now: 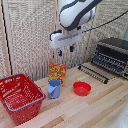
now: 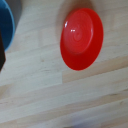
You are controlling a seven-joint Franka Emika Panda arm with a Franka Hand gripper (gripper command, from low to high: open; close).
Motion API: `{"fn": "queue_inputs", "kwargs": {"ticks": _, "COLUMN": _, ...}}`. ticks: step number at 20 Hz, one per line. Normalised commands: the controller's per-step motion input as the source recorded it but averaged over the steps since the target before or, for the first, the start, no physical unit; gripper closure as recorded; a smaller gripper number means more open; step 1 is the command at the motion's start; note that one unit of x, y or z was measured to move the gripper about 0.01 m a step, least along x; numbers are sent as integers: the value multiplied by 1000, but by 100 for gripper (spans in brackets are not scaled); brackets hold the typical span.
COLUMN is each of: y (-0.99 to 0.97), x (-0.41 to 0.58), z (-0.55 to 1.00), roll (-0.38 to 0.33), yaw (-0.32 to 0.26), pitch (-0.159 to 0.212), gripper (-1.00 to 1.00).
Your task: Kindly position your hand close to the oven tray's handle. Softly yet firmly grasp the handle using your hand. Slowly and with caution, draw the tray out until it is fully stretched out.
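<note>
We see the hand [image 1: 66, 50] hanging high in the air, at the end of a big shiny white arm [image 1: 75, 12]. Its two short dark-blue fingers [image 1: 60, 52] point down with a wide gap between them, and they hold nothing — just air.

The oven [image 1: 113, 55] sits on the wooden table [image 1: 95, 110] at the exterior view's right. It is a dark grey box with shiny trim. In front of it we see the oven tray [image 1: 94, 72], a flat dark rack of thin bars. It sticks out of the oven toward the middle of the table. The hand is well apart from the tray, up above and over to the exterior view's left of it.

A red bowl [image 1: 82, 88] rests on the table, near the tray's front end but not touching it. A blue cup [image 1: 54, 88] stands just beside an orange box [image 1: 58, 73], which is upright behind it. A red basket [image 1: 19, 96] sits at the exterior view's left.

In the wrist view we look down on the red bowl [image 2: 81, 38] on the light wood — a bit of the blue cup [image 2: 6, 21] shows at the edge. The fingers do not show clearly there.
</note>
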Motion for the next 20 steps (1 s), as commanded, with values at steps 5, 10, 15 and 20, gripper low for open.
{"fn": "queue_inputs", "kwargs": {"ticks": 5, "y": -297, "x": -167, "z": 22, "roll": -299, "yaw": 162, "pitch": -31, "gripper": -100}}
{"fn": "queue_inputs", "kwargs": {"ticks": 10, "y": -372, "x": -42, "z": 0, "roll": -286, "yaw": 153, "pitch": -52, "gripper": -100}}
{"fn": "queue_inputs", "kwargs": {"ticks": 15, "y": -342, "x": 18, "z": -54, "roll": -296, "yaw": 146, "pitch": -45, "gripper": -100}}
{"fn": "queue_inputs", "kwargs": {"ticks": 20, "y": -238, "x": 97, "z": -207, "roll": -327, "yaw": 152, "pitch": 0, "gripper": -100}}
